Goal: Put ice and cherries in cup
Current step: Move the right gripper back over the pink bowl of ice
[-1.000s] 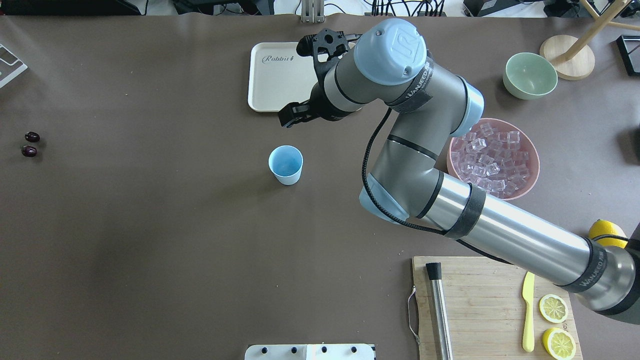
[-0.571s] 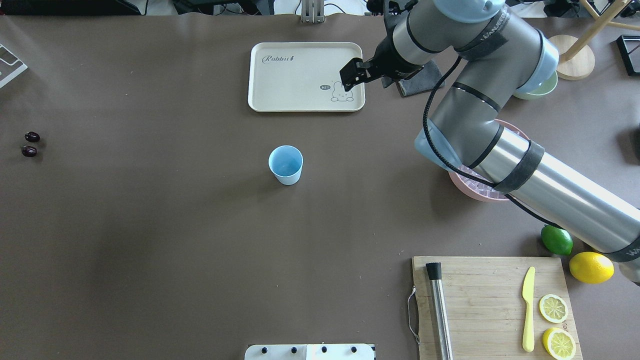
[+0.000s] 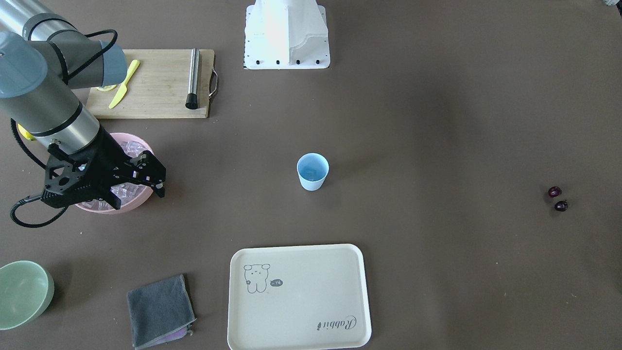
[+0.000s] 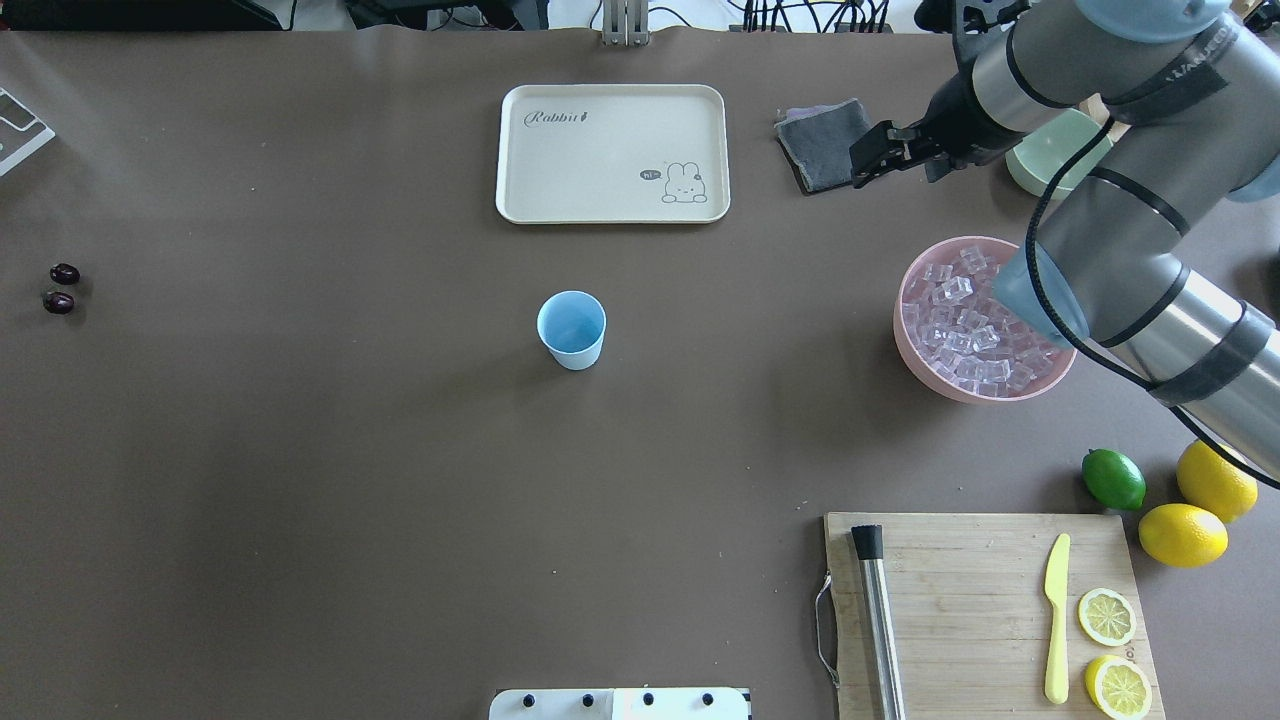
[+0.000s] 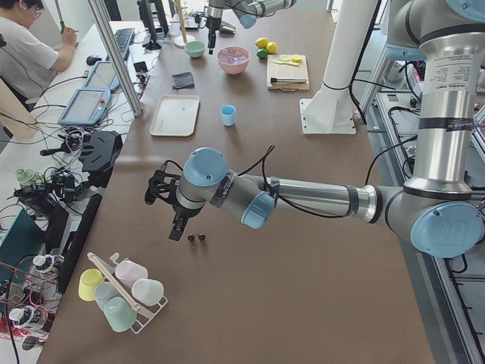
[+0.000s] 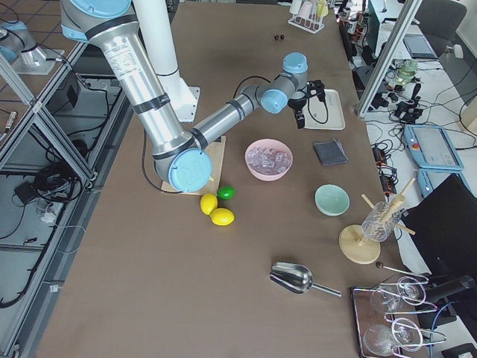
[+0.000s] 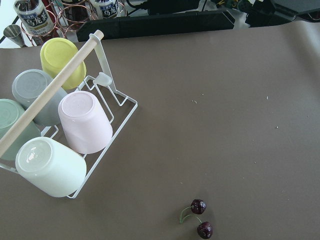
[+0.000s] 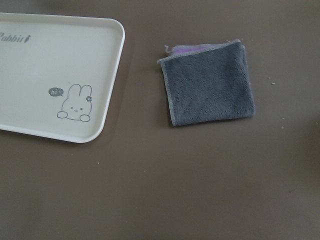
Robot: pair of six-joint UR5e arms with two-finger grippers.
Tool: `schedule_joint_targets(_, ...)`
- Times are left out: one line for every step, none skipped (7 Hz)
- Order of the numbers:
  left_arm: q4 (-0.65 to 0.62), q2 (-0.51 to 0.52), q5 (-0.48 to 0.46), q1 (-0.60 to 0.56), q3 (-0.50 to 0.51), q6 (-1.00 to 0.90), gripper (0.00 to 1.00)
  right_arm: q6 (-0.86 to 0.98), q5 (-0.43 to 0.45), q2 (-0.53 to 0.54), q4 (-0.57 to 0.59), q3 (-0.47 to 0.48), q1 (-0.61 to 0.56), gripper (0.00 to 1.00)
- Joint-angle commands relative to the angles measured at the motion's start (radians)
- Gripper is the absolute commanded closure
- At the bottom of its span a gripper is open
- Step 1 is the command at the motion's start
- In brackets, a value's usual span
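The pale blue cup [image 4: 571,328] stands upright mid-table, seen too in the front view [image 3: 312,171]. Clear ice [image 4: 960,320] fills a pink bowl [image 4: 950,390] at the right. Two dark cherries [image 4: 65,273] lie at the far left edge and show close up in the left wrist view [image 7: 198,206]. My right gripper [image 4: 860,165] hangs open and empty over the table beside a grey cloth, just beyond the ice bowl [image 3: 126,206]. My left gripper [image 5: 176,230] hovers high above the table, off to the side of the cherries [image 5: 191,236]. It is open.
A cream tray [image 4: 520,150] and grey cloth [image 4: 825,145] lie at the far side, with a green bowl [image 4: 1060,165] behind my right arm. A cutting board [image 4: 960,600] holds a knife and lemon halves. A lime [image 4: 1113,479] sits nearby. A cup rack [image 7: 75,125] stands near the cherries.
My right arm has swung rightward from near the cup, past the tray, to the cloth beside the ice bowl. The cup and the cherries have not moved.
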State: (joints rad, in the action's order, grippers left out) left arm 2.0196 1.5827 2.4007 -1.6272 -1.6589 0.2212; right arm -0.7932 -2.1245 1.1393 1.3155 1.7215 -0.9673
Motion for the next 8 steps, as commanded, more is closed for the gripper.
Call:
schedule_joint_targets(0.031,0.005,0.0,0.006,-0.001,0.0,0.02,0.011,0.033,0.173,-0.001,0.093,-0.001,0.08)
schedule_joint_targets(0.045,0.005,0.0,0.006,-0.001,0.0,0.02,0.011,0.099,0.233,-0.004,0.108,0.027,0.04)
schedule_joint_targets(0.05,0.003,0.0,0.015,0.001,-0.002,0.02,0.006,0.138,0.278,-0.008,0.121,0.063,0.04)
schedule_joint_targets(0.059,0.002,0.0,0.021,-0.001,-0.002,0.02,-0.001,0.144,0.298,-0.01,0.125,0.082,0.05)
schedule_joint_targets(0.106,-0.01,0.0,0.023,-0.001,0.003,0.02,-0.006,0.146,0.307,-0.01,0.136,0.094,0.1)
schedule_joint_targets(0.122,-0.021,0.0,0.023,0.001,0.003,0.02,-0.006,0.147,0.309,-0.01,0.138,0.104,0.27)
schedule_joint_targets(0.122,-0.023,0.0,0.029,0.001,0.003,0.02,-0.006,0.147,0.307,-0.01,0.139,0.108,0.28)
schedule_joint_targets(0.126,-0.023,0.0,0.03,-0.001,0.003,0.02,-0.006,0.153,0.297,-0.01,0.136,0.131,0.32)
